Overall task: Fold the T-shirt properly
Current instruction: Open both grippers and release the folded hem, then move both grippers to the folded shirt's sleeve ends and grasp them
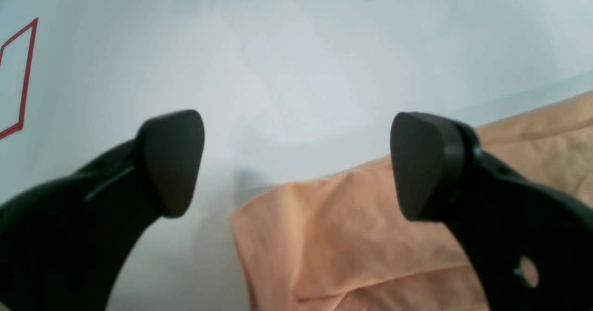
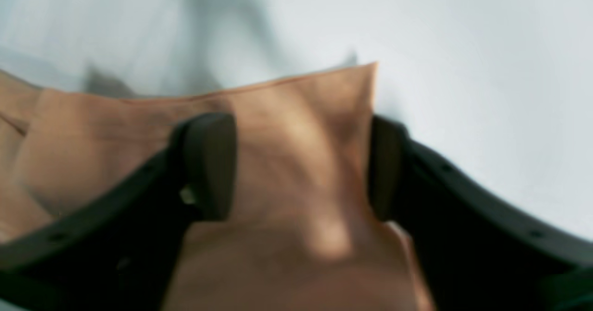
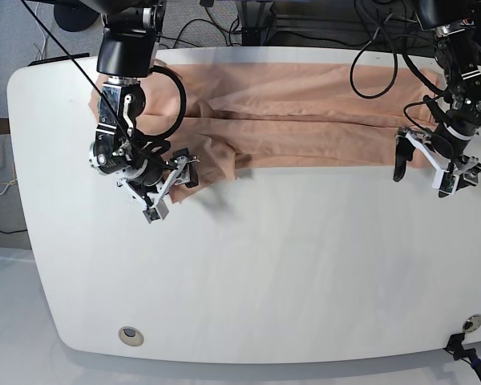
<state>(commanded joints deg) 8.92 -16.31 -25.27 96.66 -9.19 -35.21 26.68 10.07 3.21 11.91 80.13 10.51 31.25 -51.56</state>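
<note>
Lying across the far half of a white table (image 3: pixel 248 265), a peach T-shirt (image 3: pixel 305 120) is folded lengthwise into a long band with creases running from side to side. Seen from the base camera, the right gripper (image 3: pixel 174 183) sits at the band's near corner on the picture's left, low over the cloth. Its wrist camera, which is blurred, shows a corner of the shirt (image 2: pixel 301 153) filling the space between the two dark fingers (image 2: pixel 208 162), with the jaws moderately apart; whether the pads press the fabric or only straddle it cannot be told.

On the other side, the left gripper (image 3: pixel 423 165) hangs at the opposite end of the band, at its near edge. Its wrist camera shows the jaws spread wide, with nothing between the black fingertips (image 1: pixel 173 162). One fingertip is over bare table, the other over the peach fabric (image 1: pixel 333 237), whose edge and corner lie flat below. A red outline (image 1: pixel 23 79) is marked on the tabletop at the far left of that view. Black cables (image 3: pixel 377 48) trail from both arms toward the table's far edge.
</note>
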